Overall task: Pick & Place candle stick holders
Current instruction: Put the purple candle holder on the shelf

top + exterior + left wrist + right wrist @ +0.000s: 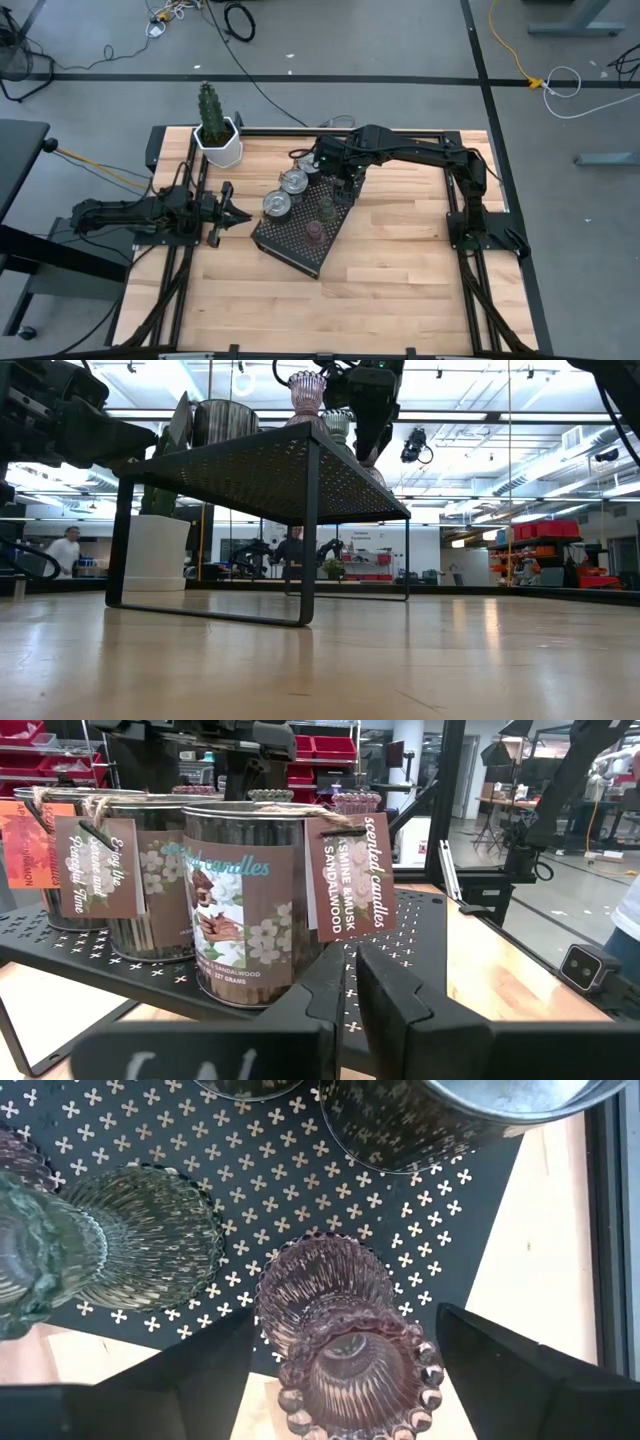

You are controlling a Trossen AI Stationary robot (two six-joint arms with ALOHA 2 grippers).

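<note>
A black perforated tray (290, 245) stands on legs mid-table. On it stand three silver candle tins (293, 182), an olive glass holder (140, 1235) and two pink ribbed glass holders. One pink holder (314, 232) stands at the tray's near end. The other (350, 1350) stands upright near the tray's edge, under my right gripper (345, 1315). That gripper points down and is open, with one finger on each side of the holder and a small gap at both. My left gripper (228, 208) rests shut and level at the table's left, facing the tins (240, 900).
A white hexagonal pot with a cactus (218, 140) stands at the far left corner, behind the tray. Bare wood lies to the tray's right and toward the near edge (400, 280). The black frame rails (470, 300) run along both sides.
</note>
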